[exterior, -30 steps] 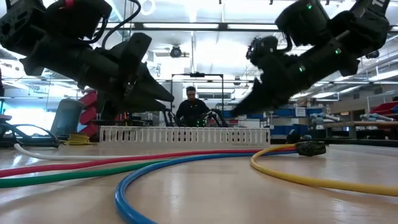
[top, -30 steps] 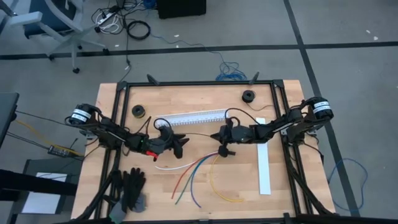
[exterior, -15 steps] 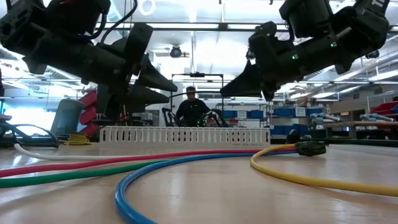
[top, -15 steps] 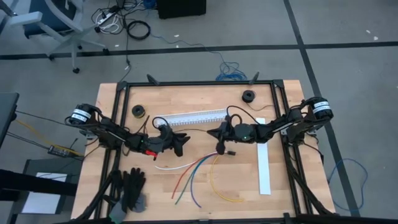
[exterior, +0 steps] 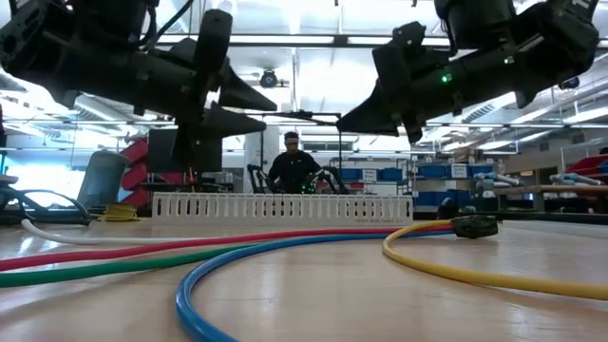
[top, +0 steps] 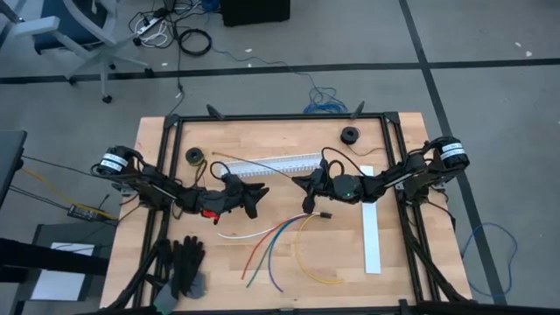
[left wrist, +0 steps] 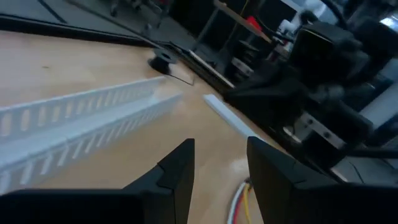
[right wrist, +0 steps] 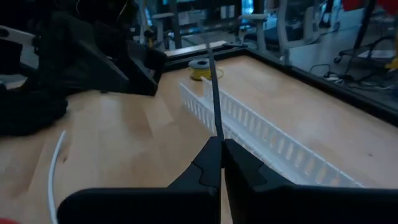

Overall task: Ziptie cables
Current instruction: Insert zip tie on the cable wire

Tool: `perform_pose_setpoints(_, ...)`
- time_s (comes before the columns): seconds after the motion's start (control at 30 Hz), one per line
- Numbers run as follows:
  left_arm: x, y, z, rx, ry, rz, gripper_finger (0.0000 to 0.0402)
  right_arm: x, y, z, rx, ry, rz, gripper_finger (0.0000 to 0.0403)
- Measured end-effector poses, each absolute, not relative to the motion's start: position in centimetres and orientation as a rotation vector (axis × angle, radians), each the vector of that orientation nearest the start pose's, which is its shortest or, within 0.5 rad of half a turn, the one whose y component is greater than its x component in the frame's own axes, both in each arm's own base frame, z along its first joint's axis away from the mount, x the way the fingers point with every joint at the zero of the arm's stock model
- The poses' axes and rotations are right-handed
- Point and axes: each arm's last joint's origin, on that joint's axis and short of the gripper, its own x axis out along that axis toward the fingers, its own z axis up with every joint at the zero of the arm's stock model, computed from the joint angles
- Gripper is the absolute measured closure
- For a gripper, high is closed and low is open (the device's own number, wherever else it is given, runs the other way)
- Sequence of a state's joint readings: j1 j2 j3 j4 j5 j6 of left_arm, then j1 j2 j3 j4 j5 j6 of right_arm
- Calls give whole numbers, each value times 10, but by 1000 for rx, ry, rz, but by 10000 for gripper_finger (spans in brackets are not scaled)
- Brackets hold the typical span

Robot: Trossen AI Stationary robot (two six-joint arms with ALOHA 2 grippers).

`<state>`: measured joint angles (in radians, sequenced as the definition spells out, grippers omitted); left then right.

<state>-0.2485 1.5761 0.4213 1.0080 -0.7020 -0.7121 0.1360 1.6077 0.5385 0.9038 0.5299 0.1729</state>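
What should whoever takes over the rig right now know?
Left tool: open, empty, raised above the table, facing the right tool.
Right tool: shut on a thin black strip, probably the ziptie, also raised.
Cables: lying loose and fanned out on the table, in front of the white slotted channel. Neither tool touches them.
Done: strip picked up.
Left: gather the cables, loop the strip around them, cinch.

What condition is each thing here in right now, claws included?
left claw: open, empty, raised above the table.
right claw: shut on a thin black zip tie, raised.
zip tie: held at one end, sticking out straight, not looped.
cables: lying loose on the table, unbundled.
slotted channel: lying flat, uncovered.
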Motion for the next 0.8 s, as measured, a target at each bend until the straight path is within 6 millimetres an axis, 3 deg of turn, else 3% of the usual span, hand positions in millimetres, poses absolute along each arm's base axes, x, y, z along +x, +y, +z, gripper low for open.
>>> perform_pose_setpoints(0.33,243,-21,144,-842,-179,582,280,289,40,177,62,29,-418,402)
perform_pose_setpoints(0.8,235,1,165,-967,-457,501,280,289,50,182,15,13,-411,403)
